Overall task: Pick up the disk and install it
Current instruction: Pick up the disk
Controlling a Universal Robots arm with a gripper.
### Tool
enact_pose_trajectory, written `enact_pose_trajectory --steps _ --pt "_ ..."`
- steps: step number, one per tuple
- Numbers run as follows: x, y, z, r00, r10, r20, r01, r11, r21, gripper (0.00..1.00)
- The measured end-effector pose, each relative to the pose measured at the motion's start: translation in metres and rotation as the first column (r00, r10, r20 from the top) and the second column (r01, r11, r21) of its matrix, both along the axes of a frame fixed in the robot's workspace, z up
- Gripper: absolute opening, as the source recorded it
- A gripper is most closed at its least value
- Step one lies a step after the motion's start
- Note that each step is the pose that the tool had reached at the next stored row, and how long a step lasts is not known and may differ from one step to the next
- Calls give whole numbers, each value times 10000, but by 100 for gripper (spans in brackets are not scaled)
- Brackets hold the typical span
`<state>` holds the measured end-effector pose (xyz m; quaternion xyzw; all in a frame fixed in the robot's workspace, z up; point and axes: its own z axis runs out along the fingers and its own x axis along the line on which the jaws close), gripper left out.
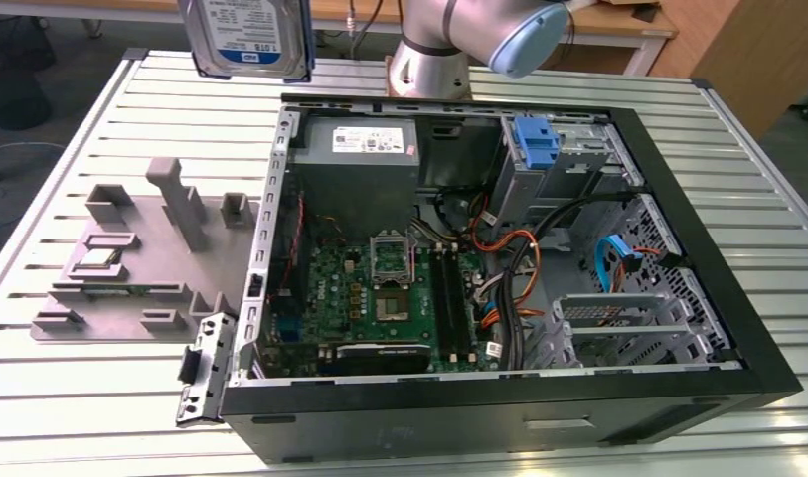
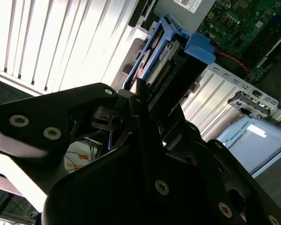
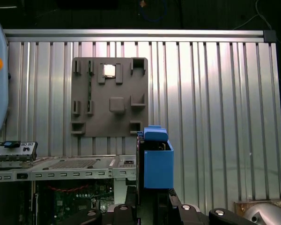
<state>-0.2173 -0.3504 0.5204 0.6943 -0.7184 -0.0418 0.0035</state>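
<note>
- The disk [image 1: 248, 38] hangs in the air at the upper left of the exterior view. Its white-and-blue label faces the camera and its top is cut off by the frame edge.
- In the second wrist view, the black gripper [image 2: 157, 96] has its fingers [image 2: 140, 93] clamped on the disk, whose blue carrier frame [image 2: 199, 47] sticks out beyond them.
- In the first wrist view, the carrier frame appears end-on as a blue block above the gripper body.
- The open computer case [image 1: 722, 328] lies on a slatted metal table [image 1: 59, 417], filling the centre and right of the exterior view, with its green motherboard [image 1: 377, 288] exposed.
- A grey fixture plate [image 1: 138, 258] sits on the table at the exterior view's left, just beside the case.
- The robot arm [image 1: 470, 40] stands at the top centre, behind the case.
</note>
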Motion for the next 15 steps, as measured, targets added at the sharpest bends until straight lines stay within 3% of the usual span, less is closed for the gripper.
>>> enact_pose_trajectory --steps 15 --pt "63 0 0 10000 -1 0 1 10000 0 35"
